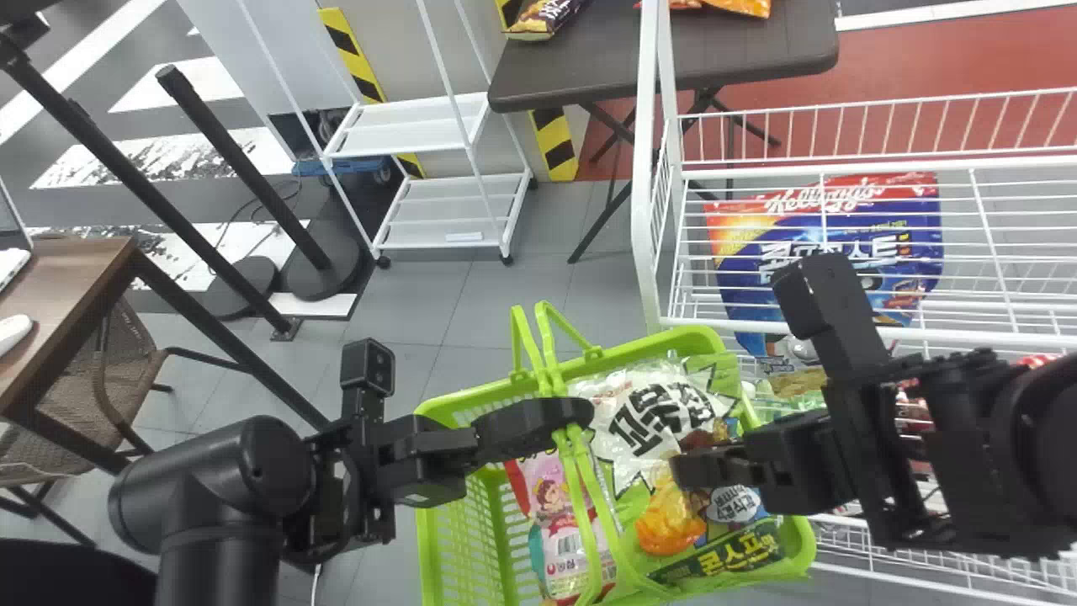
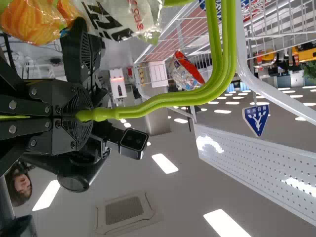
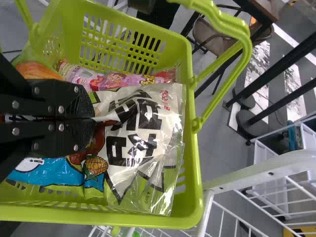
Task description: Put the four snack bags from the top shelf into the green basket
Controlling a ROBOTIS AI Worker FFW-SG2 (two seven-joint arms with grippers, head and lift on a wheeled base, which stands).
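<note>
Head view: green basket (image 1: 729,338), its handles (image 1: 580,471) gripped by my closed left end effector (image 1: 586,412). A large white snack bag (image 1: 648,417) lies inside, beside a pink snack bag (image 1: 562,526). Right wrist view: my right end effector (image 3: 94,119) is nearly shut over the white bag's broad face. I judge it light, soft and slippery, its contents brittle. A shallow pinch of slack film or the flat end seam suits it; squeezing deeper could crush the chips.
</note>
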